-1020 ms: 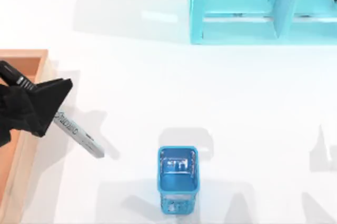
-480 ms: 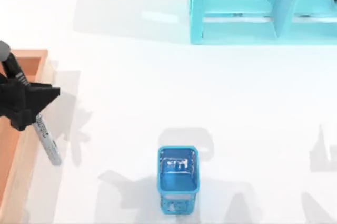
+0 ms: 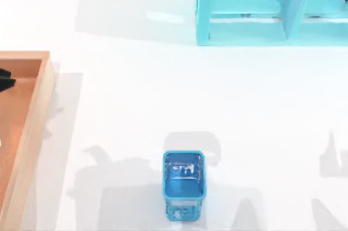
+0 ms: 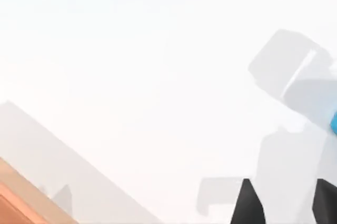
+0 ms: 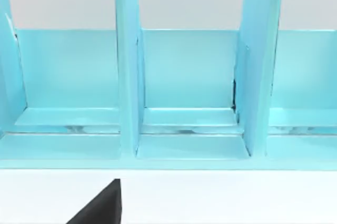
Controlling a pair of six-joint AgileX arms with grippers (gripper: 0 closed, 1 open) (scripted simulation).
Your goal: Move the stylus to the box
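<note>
Top view: 1 box (image 3: 32,117) at left, 1 blue cup (image 3: 184,181), 1 shelf unit (image 3: 272,8)

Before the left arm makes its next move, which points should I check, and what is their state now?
1. Left gripper fingers apart, nothing between them: ok.
2. Left gripper over the box, at the top view's left edge: ok.
3. Stylus lying inside the box: cannot tell.
4. Blue cup upright, apart from the box: ok.
5. Right gripper parked, facing the cyan shelf: ok.
</note>
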